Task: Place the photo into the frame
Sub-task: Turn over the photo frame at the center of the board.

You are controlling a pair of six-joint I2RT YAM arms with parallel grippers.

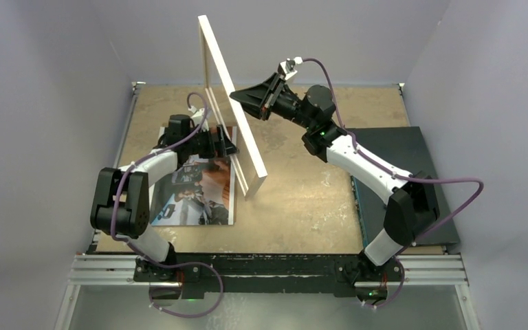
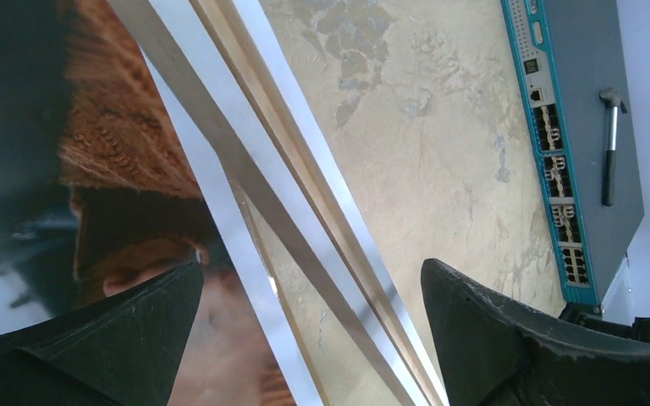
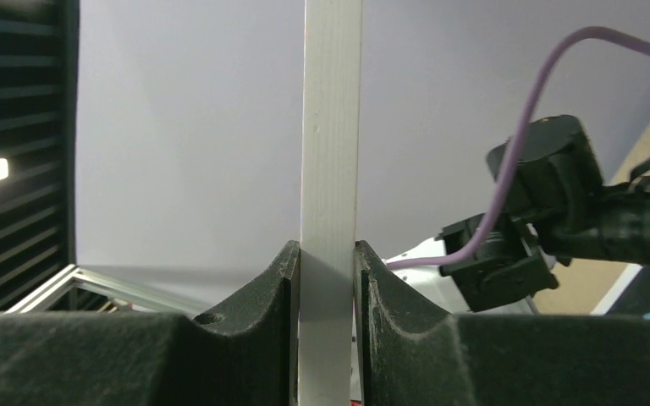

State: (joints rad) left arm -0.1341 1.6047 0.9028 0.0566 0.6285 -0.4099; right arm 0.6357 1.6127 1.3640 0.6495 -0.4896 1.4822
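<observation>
Right gripper (image 3: pixel 327 262), clamped on a rail of the upright frame (image 1: pixel 230 103), should hold steady while the wide-open left gripper (image 2: pixel 311 283) closes squarely on its bottom rail beside the photo's (image 1: pixel 199 196) three-o'clock edge.

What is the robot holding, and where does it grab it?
The right gripper pinches the frame by one thin rail. The left gripper is open, holding nothing.

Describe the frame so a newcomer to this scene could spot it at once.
On the tan table, look at its middle. The frame stands on edge there, one rail pinched by the right gripper. Unlike the photo lying flat to its left, it is a tall, pale, thin-railed rectangle.
</observation>
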